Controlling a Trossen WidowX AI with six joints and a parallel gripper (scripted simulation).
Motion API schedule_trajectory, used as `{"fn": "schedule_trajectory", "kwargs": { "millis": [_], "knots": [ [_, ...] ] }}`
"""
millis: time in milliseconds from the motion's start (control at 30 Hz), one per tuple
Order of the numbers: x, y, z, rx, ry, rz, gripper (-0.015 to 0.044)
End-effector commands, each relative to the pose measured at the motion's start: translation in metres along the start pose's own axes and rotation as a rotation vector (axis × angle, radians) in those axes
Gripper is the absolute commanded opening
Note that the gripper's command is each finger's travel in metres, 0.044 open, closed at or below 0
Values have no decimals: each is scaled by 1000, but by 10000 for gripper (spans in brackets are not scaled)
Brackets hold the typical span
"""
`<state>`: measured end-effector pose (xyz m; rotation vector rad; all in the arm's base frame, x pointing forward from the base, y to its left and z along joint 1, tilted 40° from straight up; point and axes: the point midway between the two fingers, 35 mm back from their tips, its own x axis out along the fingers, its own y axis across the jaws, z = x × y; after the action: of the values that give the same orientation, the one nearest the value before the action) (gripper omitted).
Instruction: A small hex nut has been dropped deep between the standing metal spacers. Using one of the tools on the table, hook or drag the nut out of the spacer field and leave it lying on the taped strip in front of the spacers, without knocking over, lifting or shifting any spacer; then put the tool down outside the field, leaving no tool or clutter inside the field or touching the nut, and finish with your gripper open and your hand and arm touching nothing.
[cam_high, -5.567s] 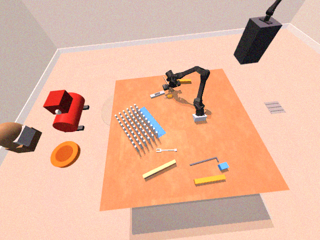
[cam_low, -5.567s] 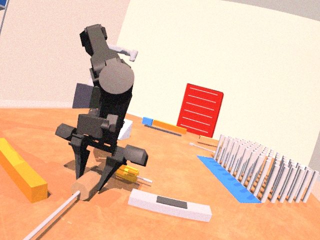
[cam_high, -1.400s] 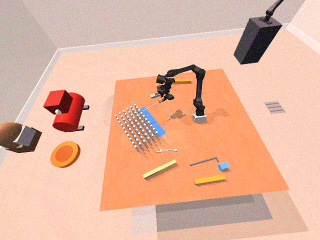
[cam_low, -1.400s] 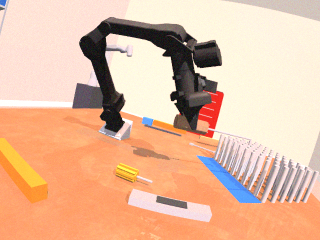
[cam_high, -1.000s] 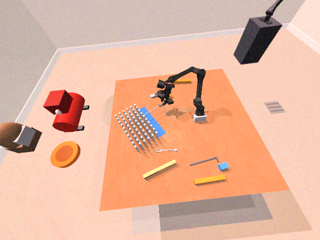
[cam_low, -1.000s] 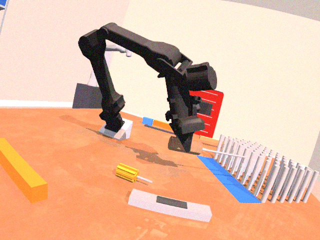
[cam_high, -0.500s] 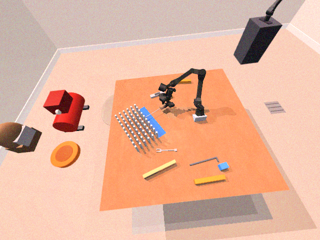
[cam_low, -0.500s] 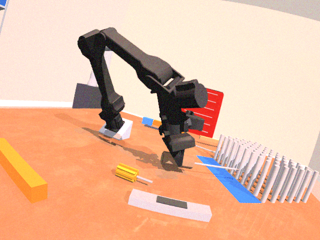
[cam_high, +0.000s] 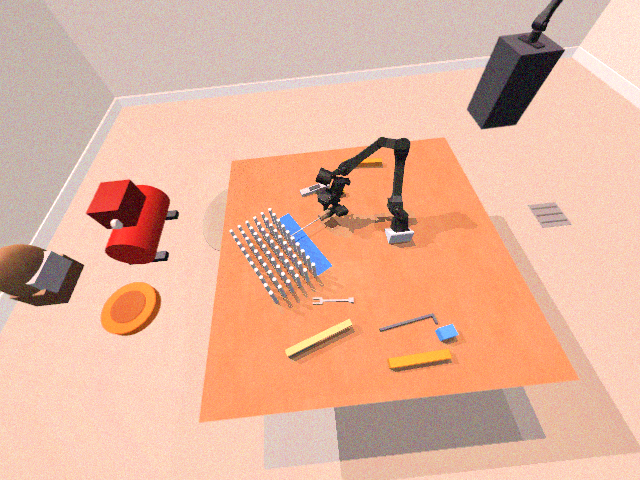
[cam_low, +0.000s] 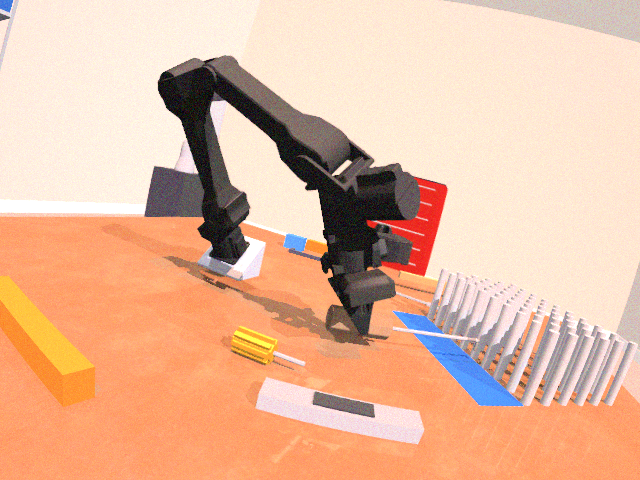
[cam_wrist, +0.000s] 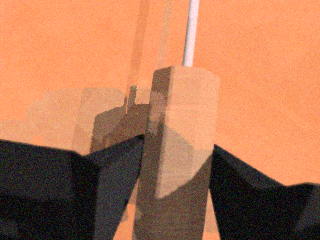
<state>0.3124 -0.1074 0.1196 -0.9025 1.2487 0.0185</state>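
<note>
My gripper (cam_high: 331, 211) (cam_low: 366, 333) (cam_wrist: 176, 146) is shut on the wooden handle (cam_wrist: 185, 107) of a thin-rod tool, low over the table in front of the spacer field. The tool's pale rod (cam_high: 310, 226) (cam_low: 434, 334) (cam_wrist: 191, 30) runs across above the blue taped strip (cam_high: 323, 264) (cam_low: 480, 390) to the front row of spacers. Its tip is hard to make out among them. The grey metal spacers (cam_high: 313, 268) (cam_low: 560, 361) stand upright in rows. The hex nut cannot be made out in any view.
A fork-ended tool (cam_high: 336, 300) lies beside the field, a dark angled tool (cam_high: 406, 323) and blue block (cam_high: 446, 332) farther off. A yellow-handled screwdriver (cam_low: 253, 345) and a pale bar (cam_high: 310, 190) (cam_low: 289, 400) lie near the arm. Yellow bars (cam_high: 319, 338) (cam_high: 419, 359) (cam_low: 46, 356) lie farther out.
</note>
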Motion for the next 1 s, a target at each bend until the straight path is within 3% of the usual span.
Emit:
{"fn": "schedule_trajectory", "kwargs": {
  "millis": [0, 967],
  "knots": [
    [0, -2, 5, 4, -9, -4, 0],
    [8, -3, 22, 6, -9, -4, 0]
  ]
}}
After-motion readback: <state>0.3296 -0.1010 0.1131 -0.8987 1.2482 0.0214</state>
